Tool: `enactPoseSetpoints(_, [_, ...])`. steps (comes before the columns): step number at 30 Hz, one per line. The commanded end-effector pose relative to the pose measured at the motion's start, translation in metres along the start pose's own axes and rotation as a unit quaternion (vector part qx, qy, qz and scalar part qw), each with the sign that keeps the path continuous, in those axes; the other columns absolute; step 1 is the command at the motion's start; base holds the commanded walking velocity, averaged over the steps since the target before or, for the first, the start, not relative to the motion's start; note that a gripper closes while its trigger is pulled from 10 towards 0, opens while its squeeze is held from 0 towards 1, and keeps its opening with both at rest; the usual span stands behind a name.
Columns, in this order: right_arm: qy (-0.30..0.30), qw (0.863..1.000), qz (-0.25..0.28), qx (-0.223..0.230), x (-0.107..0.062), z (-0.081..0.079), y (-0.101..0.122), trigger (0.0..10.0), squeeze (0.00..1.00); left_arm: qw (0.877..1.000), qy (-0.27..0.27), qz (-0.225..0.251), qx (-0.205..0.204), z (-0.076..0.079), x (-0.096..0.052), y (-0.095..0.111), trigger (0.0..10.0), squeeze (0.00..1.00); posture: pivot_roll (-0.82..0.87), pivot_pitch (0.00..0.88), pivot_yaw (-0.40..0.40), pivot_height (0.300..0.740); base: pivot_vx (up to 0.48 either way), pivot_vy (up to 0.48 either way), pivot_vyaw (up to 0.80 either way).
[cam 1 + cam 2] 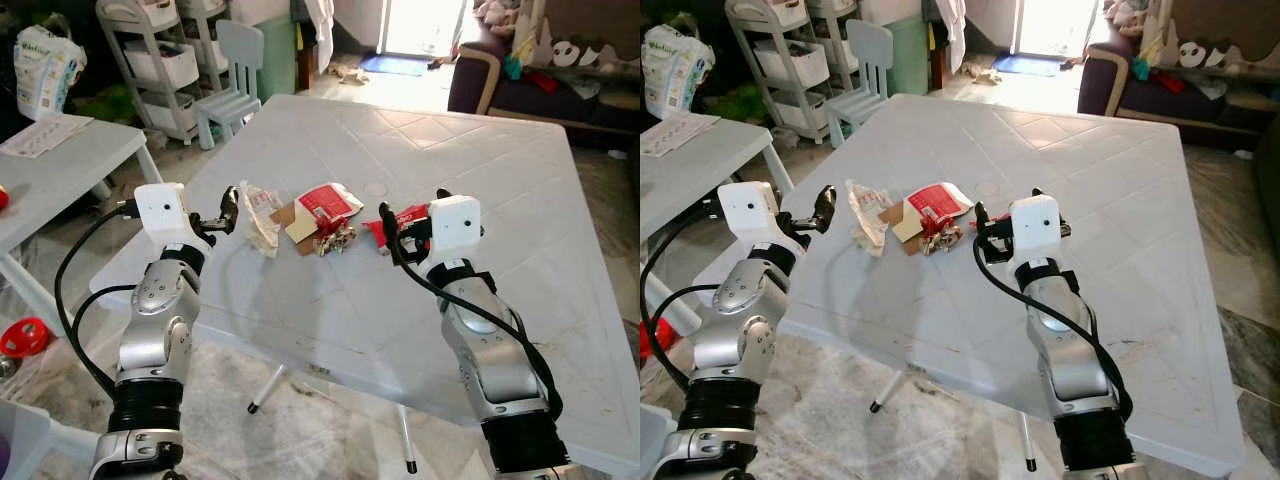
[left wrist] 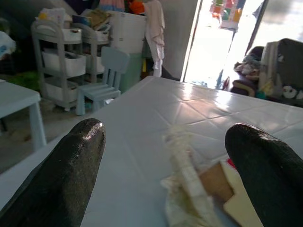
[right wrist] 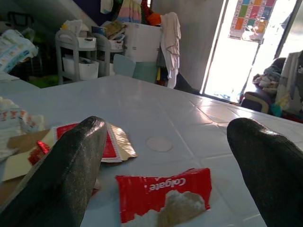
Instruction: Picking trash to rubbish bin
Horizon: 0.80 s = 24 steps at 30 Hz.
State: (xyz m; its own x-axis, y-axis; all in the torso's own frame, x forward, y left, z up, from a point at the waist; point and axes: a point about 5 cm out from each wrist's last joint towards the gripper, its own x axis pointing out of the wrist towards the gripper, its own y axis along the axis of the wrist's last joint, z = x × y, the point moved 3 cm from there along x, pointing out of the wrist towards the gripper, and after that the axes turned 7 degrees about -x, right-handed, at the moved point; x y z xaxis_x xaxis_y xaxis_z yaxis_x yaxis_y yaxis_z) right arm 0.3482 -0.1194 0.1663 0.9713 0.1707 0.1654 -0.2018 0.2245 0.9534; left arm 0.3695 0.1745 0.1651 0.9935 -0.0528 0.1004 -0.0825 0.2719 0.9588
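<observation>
On the white table (image 1: 480,200), my left gripper (image 2: 165,156) gapes wide around nothing, the crumpled clear wrapper (image 1: 262,218) just ahead. My right gripper (image 3: 165,156) is equally wide and empty, the red Colgate box (image 3: 163,189) lying just ahead of and below its fingers

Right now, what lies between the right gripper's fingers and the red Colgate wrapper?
Nothing: in the right wrist view the open right gripper has the Colgate wrapper just ahead of and below its fingers.

The right tool (image 1: 392,226) partly hides the red Colgate wrapper (image 3: 163,189).
</observation>
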Motion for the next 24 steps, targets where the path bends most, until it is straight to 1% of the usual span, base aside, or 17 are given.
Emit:
enactPoseSetpoints(1, [0.000, 1.000, 0.008, -0.002, 0.001, 0.001, 0.003, 10.0, 0.00, 1.000, -0.004, -0.002, 0.005, 0.003, 0.003, 0.003, 10.0, 0.00, 0.01, 0.006, 0.014, 0.740, 0.322, 0.000, 0.00])
enactPoseSetpoints(4, [0.001, 1.000, 0.009, -0.002, 0.001, 0.000, 0.004, 10.0, 0.00, 1.000, 0.003, -0.008, 0.011, 0.002, 0.004, 0.000, 10.0, 0.00, 0.01, 0.003, 0.013, 0.740, 0.000, 0.000, 0.00])
enactPoseSetpoints(10, [0.008, 1.000, 0.009, -0.001, 0.001, -0.001, 0.004, 10.0, 0.00, 1.000, 0.002, -0.025, 0.002, 0.004, 0.006, -0.010, 10.0, 0.00, 0.00, 0.010, 0.009, 0.740, 0.000, 0.000, 0.00])
enactPoseSetpoints(13, [0.022, 1.000, 0.002, 0.000, -0.001, -0.004, 0.001, 10.0, 0.00, 0.999, 0.002, -0.040, 0.000, 0.006, 0.007, -0.016, 10.0, 0.00, -0.01, 0.015, 0.002, 0.740, 0.000, 0.000, 0.00])
enactPoseSetpoints(15, [0.044, 0.999, -0.009, 0.005, -0.005, -0.009, -0.004, 10.0, 0.00, 0.999, -0.010, -0.045, 0.002, 0.009, 0.008, -0.018, 10.0, 0.00, -0.02, 0.022, 0.001, 0.740, 0.000, 0.000, 0.00])
enactPoseSetpoints(17, [0.074, 0.997, -0.017, 0.022, -0.010, -0.017, -0.006, 10.0, 0.00, 0.999, -0.013, -0.046, 0.004, 0.010, 0.010, -0.018, 10.0, 0.00, -0.02, 0.027, 0.002, 0.740, 0.000, 0.000, 0.00])
enactPoseSetpoints(18, [0.110, 0.993, -0.011, 0.038, -0.016, -0.026, -0.004, 10.0, 0.00, 0.999, -0.010, -0.047, 0.004, 0.009, 0.012, -0.018, 10.0, 0.00, -0.03, 0.035, 0.002, 0.740, 0.000, 0.000, 0.00])
enactPoseSetpoints(20, [0.135, 0.990, -0.012, 0.046, -0.022, -0.032, -0.003, 10.0, 0.00, 0.999, -0.009, -0.048, 0.004, 0.008, 0.012, -0.019, 10.0, 0.00, -0.04, 0.043, 0.003, 0.740, 0.000, 0.000, 0.00])
enactPoseSetpoints(21, [0.152, 0.986, -0.012, 0.061, -0.027, -0.037, -0.001, 10.0, 0.00, 0.999, -0.009, -0.052, 0.002, 0.008, 0.012, -0.022, 10.0, 0.00, -0.05, 0.052, 0.004, 0.740, 0.000, 0.000, 0.00])
enactPoseSetpoints(24, [0.168, 0.984, -0.012, 0.062, -0.031, -0.042, 0.001, 10.0, 0.00, 0.998, -0.013, -0.060, 0.000, 0.010, 0.012, -0.028, 10.0, 0.00, -0.05, 0.062, 0.001, 0.740, 0.000, 0.000, 0.00])
